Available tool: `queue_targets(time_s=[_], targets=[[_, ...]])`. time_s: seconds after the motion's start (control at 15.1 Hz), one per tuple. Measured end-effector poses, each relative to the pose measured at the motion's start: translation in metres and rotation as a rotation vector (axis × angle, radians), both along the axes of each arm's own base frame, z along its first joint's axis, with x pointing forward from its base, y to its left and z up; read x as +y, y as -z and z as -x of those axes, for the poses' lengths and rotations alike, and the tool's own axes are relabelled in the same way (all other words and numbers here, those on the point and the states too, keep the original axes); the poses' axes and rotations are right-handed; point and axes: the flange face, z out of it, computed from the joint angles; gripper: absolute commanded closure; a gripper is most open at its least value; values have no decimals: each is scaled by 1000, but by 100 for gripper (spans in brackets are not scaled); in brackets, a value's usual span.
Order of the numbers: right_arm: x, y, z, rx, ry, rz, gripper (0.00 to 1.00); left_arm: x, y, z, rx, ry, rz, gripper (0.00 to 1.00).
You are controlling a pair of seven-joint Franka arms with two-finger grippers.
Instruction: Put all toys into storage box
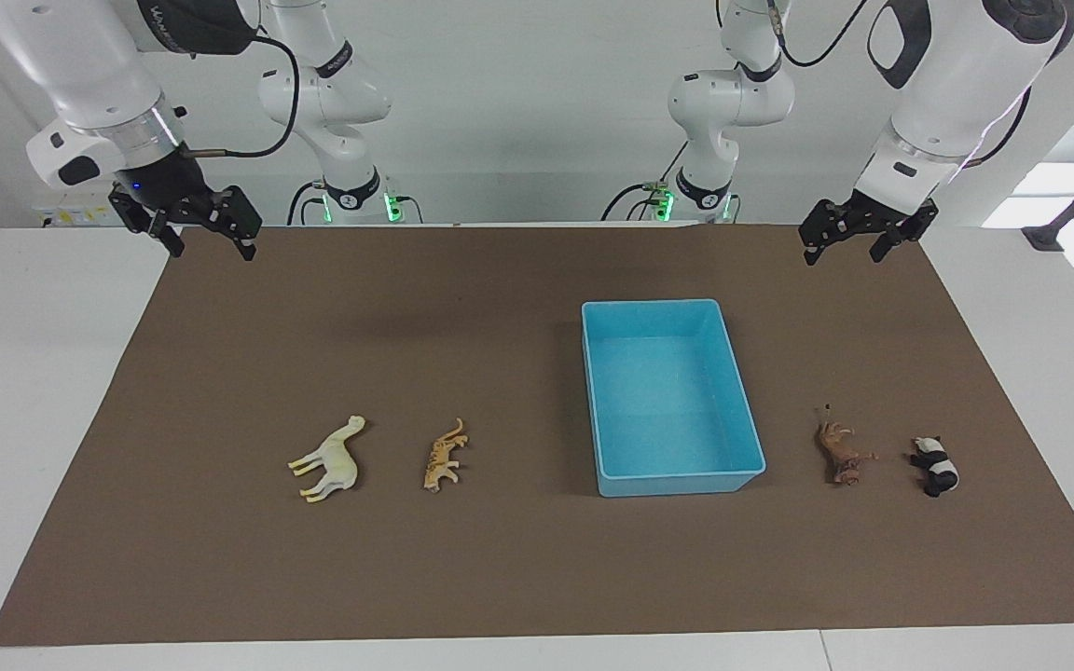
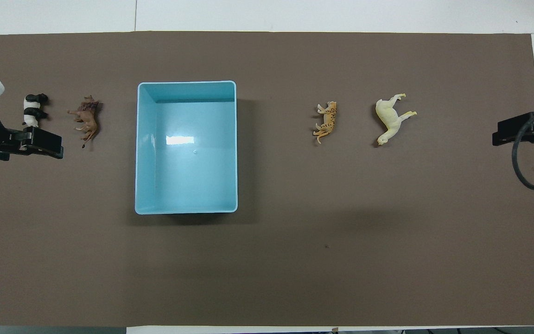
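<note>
The light blue storage box (image 1: pixel 677 483) (image 2: pixel 187 83) stands empty on the mat, between two pairs of toys. The cream-white horse (image 1: pixel 332 458) (image 2: pixel 391 118) and the orange tiger (image 1: pixel 445 455) (image 2: pixel 326 122) lie on their sides toward the right arm's end. The brown lion (image 1: pixel 842 452) (image 2: pixel 86 118) and the panda (image 1: pixel 934 464) (image 2: pixel 33 109) lie toward the left arm's end. My left gripper (image 1: pixel 843 252) (image 2: pixel 35 143) hangs open and empty, high over the mat's left end. My right gripper (image 1: pixel 211 247) (image 2: pixel 515 131) hangs open and empty over the other end.
A brown mat (image 1: pixel 537 559) covers most of the white table (image 1: pixel 34 373). A black cable loop (image 2: pixel 526 176) hangs by the right gripper. The mat's bare stretches lie around the box and the toys.
</note>
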Motion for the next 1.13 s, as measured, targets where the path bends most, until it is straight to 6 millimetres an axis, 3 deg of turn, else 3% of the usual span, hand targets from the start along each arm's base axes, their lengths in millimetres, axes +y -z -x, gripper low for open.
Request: queue_targets(time_s=[0.27,0.6,0.93,1.13], targets=[[-9,0,1,3,18,0,0,0,0,0,0,0,0,0],[-48,0,4,4,90,0,0,0,0,0,-3,0,0,0],[-49,1,4,4,91,0,0,2,1,-6,-52,-28,3,0],[-49,-2,1,-29,91,2,0,20,28,-19,-164,-65,12,0]])
